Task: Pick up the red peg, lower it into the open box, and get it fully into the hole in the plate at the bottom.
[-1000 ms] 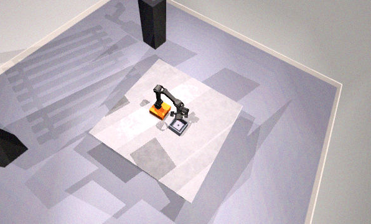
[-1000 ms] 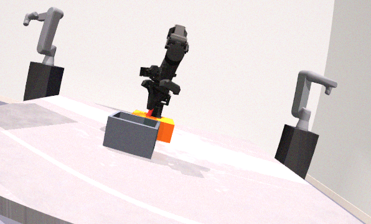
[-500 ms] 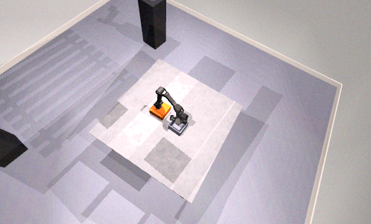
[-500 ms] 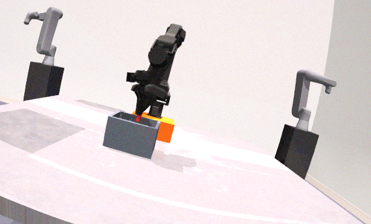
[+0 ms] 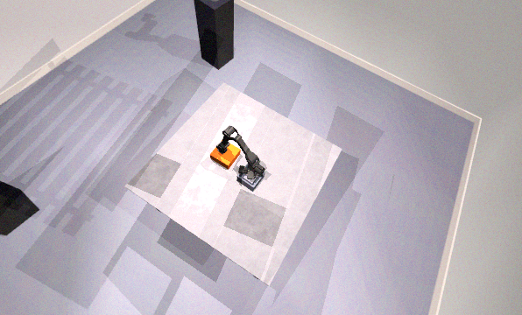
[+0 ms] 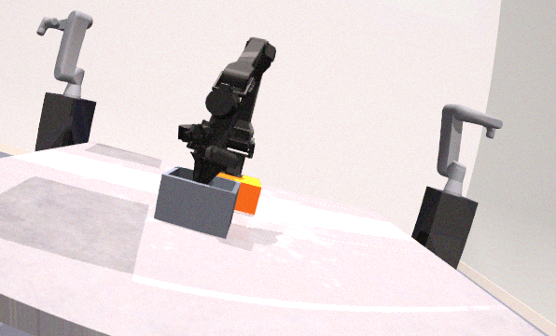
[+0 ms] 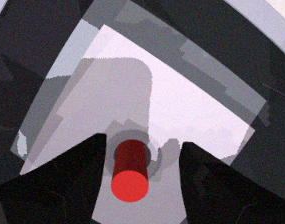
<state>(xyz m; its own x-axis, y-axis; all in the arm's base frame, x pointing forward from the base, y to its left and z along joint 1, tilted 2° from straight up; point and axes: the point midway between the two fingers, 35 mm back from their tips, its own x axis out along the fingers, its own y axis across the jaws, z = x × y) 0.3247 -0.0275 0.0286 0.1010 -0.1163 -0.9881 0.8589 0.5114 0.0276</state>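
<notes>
The red peg (image 7: pixel 129 186) stands in the hole of the pale plate (image 7: pixel 193 110), its top end towards the wrist camera. Part of its dark red side shows above the hole's grey ring; its exact depth is hard to tell. My gripper (image 7: pixel 143 147) (image 6: pixel 204 180) is open, with its fingers down inside the grey box (image 6: pixel 194 207) (image 5: pixel 246 184). The two black fingers stand apart on either side of the peg, with a gap on each side, wider on the right. In the top and exterior views the peg is hidden by the gripper and the box walls.
An orange block (image 5: pixel 230 161) (image 6: pixel 248 198) sits beside the box, under the arm's base. The box's dark walls surround the fingers. Two grey arms (image 6: pixel 73 47) (image 6: pixel 451 135) stand on black pedestals beyond the table (image 6: pixel 306 280).
</notes>
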